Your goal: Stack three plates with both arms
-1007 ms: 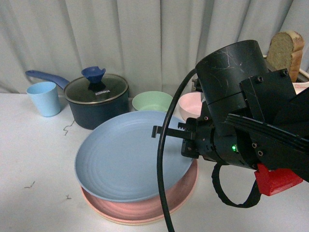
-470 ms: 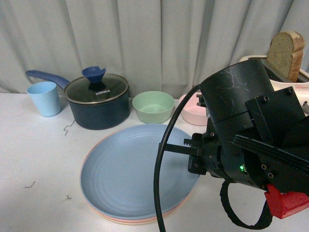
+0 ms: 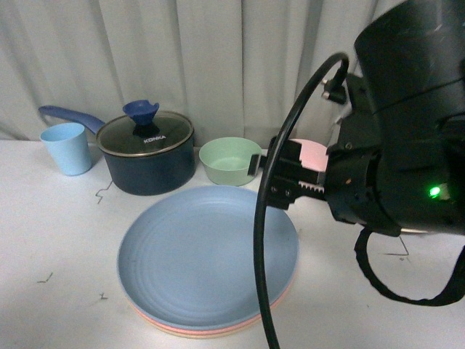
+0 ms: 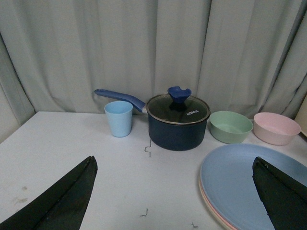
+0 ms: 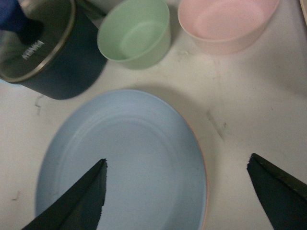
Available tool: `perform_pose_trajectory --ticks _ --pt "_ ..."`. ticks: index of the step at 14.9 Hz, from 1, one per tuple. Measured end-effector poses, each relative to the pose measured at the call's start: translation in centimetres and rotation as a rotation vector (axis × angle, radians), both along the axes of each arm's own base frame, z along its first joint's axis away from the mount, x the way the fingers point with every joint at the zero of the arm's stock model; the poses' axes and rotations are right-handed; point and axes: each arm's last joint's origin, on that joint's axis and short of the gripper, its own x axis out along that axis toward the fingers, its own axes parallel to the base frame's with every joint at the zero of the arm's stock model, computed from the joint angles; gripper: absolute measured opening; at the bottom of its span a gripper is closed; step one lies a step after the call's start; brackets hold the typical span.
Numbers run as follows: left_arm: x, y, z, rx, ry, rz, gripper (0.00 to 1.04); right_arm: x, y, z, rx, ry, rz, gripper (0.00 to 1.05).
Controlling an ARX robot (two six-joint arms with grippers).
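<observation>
Light blue plate (image 3: 207, 254) sits on top of the stack, flat, on the white table (image 3: 51, 233). Pink plate rim (image 3: 280, 299) shows under it at the near edge, cream-beige plate edge (image 3: 211, 335) under that at the very bottom. All three nested, roughly concentric.

Right gripper (image 3: 285, 180) hangs above the blue plate's far-right rim, not touching it, toothed fingers (image 3: 280, 198) pointing toward the pot side. Right wrist view: both finger tips wide apart w/ nothing between, so jaws spread, empty; blue plate directly below. Black cable (image 3: 265, 240) loops down across the plate in front view.

Left gripper (image 4: 172, 199): fingers also spread wide, empty, blue plate near one tip, no contact.

Behind the blue plate: green bowl (image 3: 230, 161) and pink bowl (image 3: 309, 154) side by side, pink one partly hidden by the right arm. Dark blue saucepan w/ glass lid (image 3: 146, 151) just beside the green bowl, light blue cup (image 3: 67, 148) past the pan. Grey curtain (image 3: 182, 58) behind everything.
</observation>
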Motion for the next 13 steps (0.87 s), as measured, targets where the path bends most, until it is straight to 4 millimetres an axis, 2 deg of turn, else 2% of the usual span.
perform_pose_trajectory --ticks 1,2,4,5,6,8,10,12,13 --pt "0.0 0.0 0.0 0.000 0.000 0.000 0.98 -0.5 -0.2 1.3 0.025 -0.032 0.007 0.95" --pt "0.0 0.0 0.0 0.000 0.000 0.000 0.98 -1.0 -0.4 2.8 0.049 -0.069 0.010 1.00" --pt "0.0 0.0 0.0 0.000 0.000 0.000 0.98 -2.4 -1.1 6.8 0.106 -0.179 0.013 0.98" --pt "0.0 0.0 0.0 0.000 0.000 0.000 0.98 -3.3 -1.5 8.2 0.079 -0.433 -0.069 0.89" --pt "0.0 0.0 0.0 0.000 0.000 0.000 0.98 -5.5 -3.3 8.3 -0.049 -0.586 -0.163 0.77" --pt "0.0 0.0 0.0 0.000 0.000 0.000 0.98 -9.3 -7.8 7.9 -0.258 -0.658 -0.226 0.51" --pt "0.0 0.0 0.0 0.000 0.000 0.000 0.98 -12.6 -10.8 7.0 -0.306 -0.682 -0.196 0.25" --pt "0.0 0.0 0.0 0.000 0.000 0.000 0.98 -14.9 -13.4 5.3 -0.326 -0.689 -0.192 0.01" --pt "0.0 0.0 0.0 0.000 0.000 0.000 0.98 -15.8 -14.5 4.4 -0.331 -0.681 -0.199 0.02"
